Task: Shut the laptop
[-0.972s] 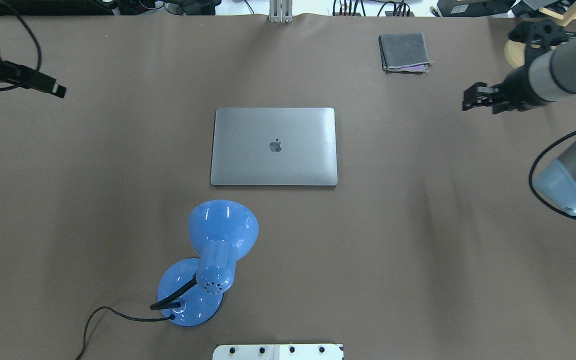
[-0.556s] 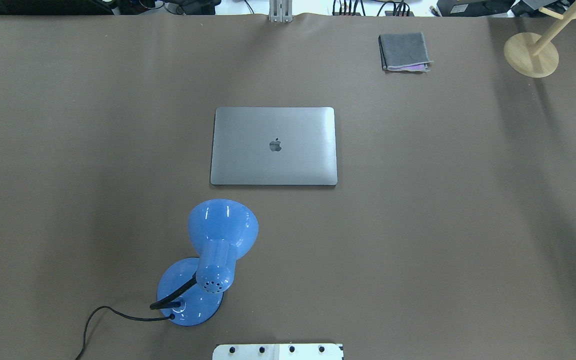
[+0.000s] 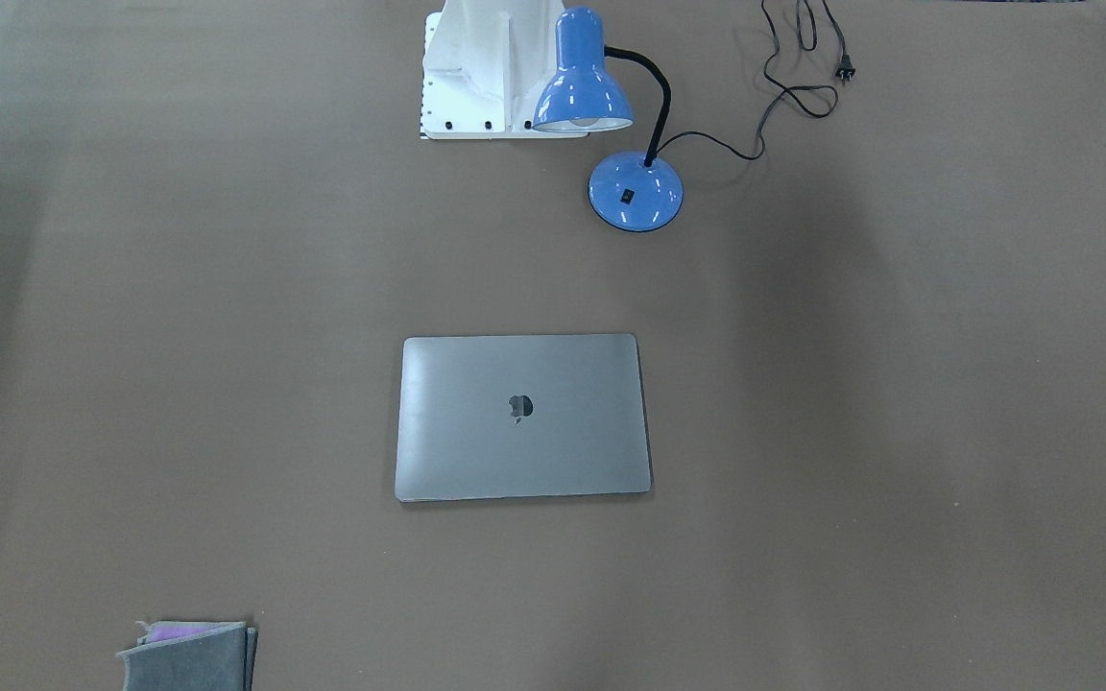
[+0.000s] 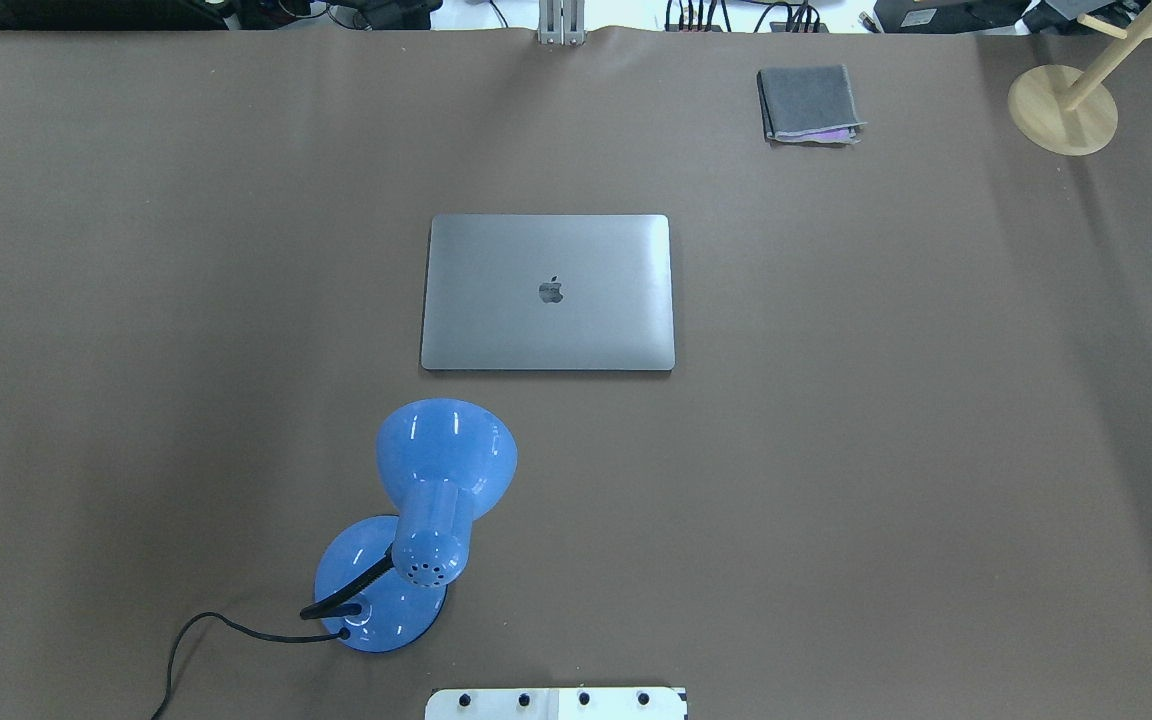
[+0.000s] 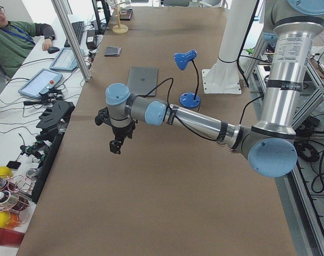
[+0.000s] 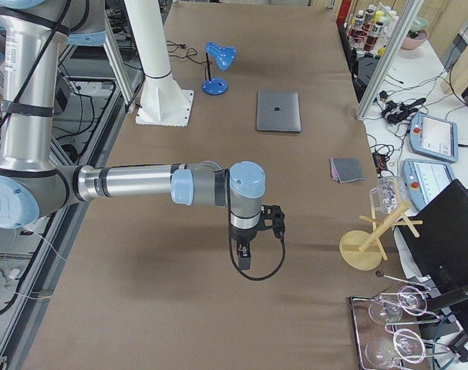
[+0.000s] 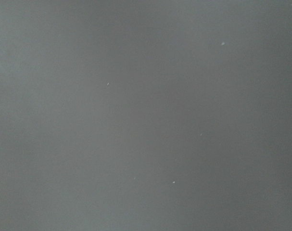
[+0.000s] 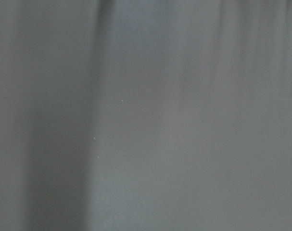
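Observation:
The laptop (image 4: 548,292) lies flat in the middle of the brown table, its grey lid down and the dark apple logo facing up. It also shows in the front-facing view (image 3: 522,416) and small in both side views. Neither arm is in the overhead or front-facing view. My left gripper (image 5: 115,146) hangs over the table's left end, far from the laptop. My right gripper (image 6: 245,258) hangs over the right end, also far from it. I cannot tell whether either is open or shut. Both wrist views show only bare table surface.
A blue desk lamp (image 4: 436,500) with a black cord stands near the laptop's near-left corner. A folded grey cloth (image 4: 808,104) lies at the far right. A wooden stand (image 4: 1061,108) is at the far right corner. The white robot base (image 4: 556,703) is at the near edge.
Both arms have drawn back outward and left the overhead view. The laptop, lamp and cloth have not moved.

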`<control>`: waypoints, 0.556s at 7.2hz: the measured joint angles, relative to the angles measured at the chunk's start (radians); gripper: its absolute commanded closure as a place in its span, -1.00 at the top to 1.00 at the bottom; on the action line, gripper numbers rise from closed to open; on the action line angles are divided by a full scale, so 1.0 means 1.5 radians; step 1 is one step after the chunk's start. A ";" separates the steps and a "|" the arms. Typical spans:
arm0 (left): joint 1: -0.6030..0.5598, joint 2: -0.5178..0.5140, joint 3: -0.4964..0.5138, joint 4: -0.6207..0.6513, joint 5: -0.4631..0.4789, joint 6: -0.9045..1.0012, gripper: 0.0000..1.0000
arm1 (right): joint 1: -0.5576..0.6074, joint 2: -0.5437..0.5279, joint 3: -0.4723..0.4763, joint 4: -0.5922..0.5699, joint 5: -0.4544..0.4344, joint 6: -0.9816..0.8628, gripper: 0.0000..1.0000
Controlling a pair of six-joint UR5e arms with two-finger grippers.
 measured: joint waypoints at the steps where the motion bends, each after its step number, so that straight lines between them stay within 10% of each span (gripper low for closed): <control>1: -0.019 0.025 -0.001 0.001 -0.020 0.001 1.00 | 0.004 -0.008 -0.001 -0.007 -0.010 -0.008 1.00; 4: -0.039 0.073 -0.018 -0.003 -0.033 0.002 1.00 | 0.006 -0.013 -0.001 -0.008 -0.004 -0.009 1.00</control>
